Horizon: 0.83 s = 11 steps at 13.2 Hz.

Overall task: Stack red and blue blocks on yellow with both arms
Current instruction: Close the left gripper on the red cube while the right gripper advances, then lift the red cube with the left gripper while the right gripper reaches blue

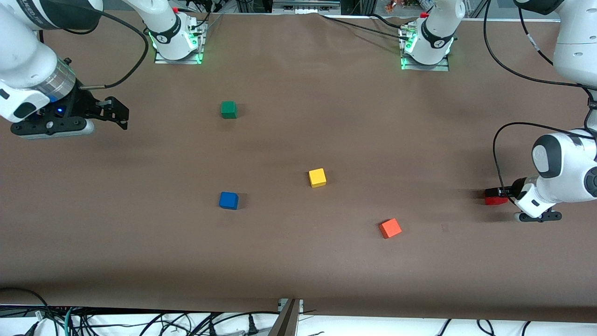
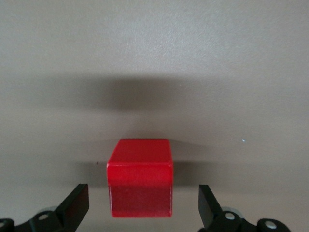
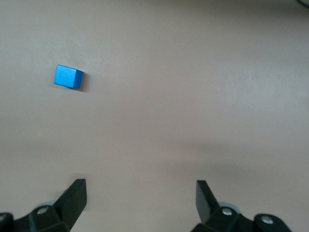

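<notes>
Left wrist view: left claw (image 2: 140, 205) wide open, straddling red block (image 2: 140, 176) near worktop's (image 1: 298, 261) left-arm end, no squeeze yet. Needs closing, then carrying to yellow cube (image 1: 317, 178). Right claw (image 3: 140, 198) open, empty, moving, well apart from blue block (image 3: 68, 77).

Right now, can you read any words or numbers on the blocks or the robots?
No readable text anywhere.
Red block, blue block, yellow block: plain faces, no writing.
Round marks on the arm bases: too small to read.
</notes>
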{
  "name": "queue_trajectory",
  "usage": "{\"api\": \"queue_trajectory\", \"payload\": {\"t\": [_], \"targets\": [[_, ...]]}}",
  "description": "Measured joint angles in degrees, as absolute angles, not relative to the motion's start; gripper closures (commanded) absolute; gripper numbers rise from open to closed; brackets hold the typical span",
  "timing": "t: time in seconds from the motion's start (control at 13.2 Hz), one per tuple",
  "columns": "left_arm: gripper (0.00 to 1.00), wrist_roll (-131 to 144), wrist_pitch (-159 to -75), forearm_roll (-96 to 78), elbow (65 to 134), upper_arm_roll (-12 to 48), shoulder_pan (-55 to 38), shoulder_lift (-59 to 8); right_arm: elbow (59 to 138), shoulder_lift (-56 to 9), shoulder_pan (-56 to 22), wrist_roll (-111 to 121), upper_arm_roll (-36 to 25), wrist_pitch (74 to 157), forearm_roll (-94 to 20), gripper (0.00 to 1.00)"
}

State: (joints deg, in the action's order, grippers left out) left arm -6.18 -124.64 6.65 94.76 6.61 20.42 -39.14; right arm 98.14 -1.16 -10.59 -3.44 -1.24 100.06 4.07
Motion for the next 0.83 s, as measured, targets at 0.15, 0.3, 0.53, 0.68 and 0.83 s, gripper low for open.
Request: {"api": "queue_trajectory", "payload": {"t": [0.15,0.3,0.53,0.68,0.83], "targets": [[0.09,-6.2,-125.6,6.6,94.9,6.6,20.6,-39.6,98.2,-2.1,-10.6,-4.6,-1.2,100.2,4.1,0.00],[0.56,-6.2,-126.0,6.6,94.9,6.6,20.6,-39.8,98.2,-2.8,-10.7,-4.7,-1.2,100.5,4.0,0.00],[1.00,-6.2,-126.0,6.6,94.9,6.7,20.6,-39.8,98.2,-5.2,-10.7,-5.2,-1.2,102.4,2.6,0.00],[1.00,-6.2,-126.0,6.6,94.7,7.0,20.6,-39.6,98.0,-7.8,-10.7,-5.4,-1.2,104.4,0.5,0.00],[1.00,-6.2,-125.4,6.6,94.2,7.7,20.5,-38.7,96.7,-10.9,-11.1,-5.5,-1.1,105.3,-0.4,0.00]]}}
